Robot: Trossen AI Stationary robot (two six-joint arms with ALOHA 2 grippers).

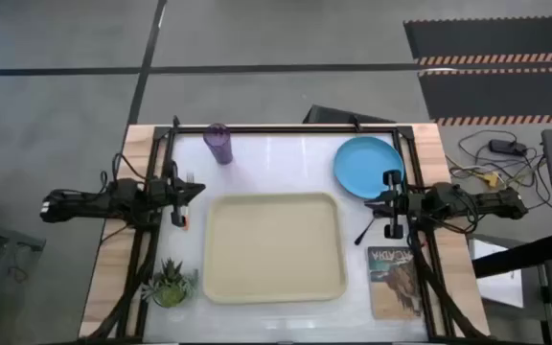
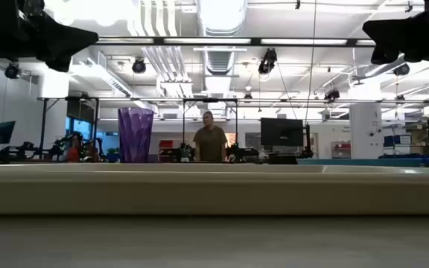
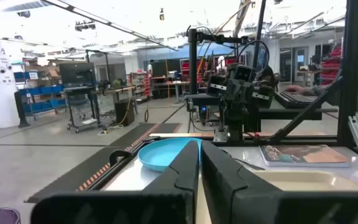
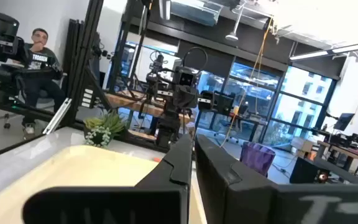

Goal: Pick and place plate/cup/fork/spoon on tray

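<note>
- The surface (image 1: pixel 276 153) is carrying everything, with the two arms reaching in from its left and right sides.
- The tray (image 1: pixel 273 246) is lying flat in the middle of the near half, nothing sitting in it.
- The plate (image 1: pixel 367 166) is resting at the far right, apart from the tray's far right corner.
- A printed book (image 1: pixel 394 281) is lying just right of the tray at the near right.
- A small potted plant (image 1: pixel 169 285) is standing by the tray's near left corner.
- The cup (image 1: pixel 218 143) is standing upright at the far left, well apart from the tray.
- The fork (image 1: pixel 186 192) is lying left of the tray, partly under the left arm.
- The spoon (image 1: pixel 364 233) is probably the thin dark sliver lying between tray and right arm.
- The left pincer (image 1: pixel 176 198) is hovering over the fork, fingers (image 3: pixel 182 171) pressed together.
- The right pincer (image 1: pixel 390 204) is hanging beside the plate, fingers (image 4: pixel 179 158) likewise together, holding nothing.
</note>
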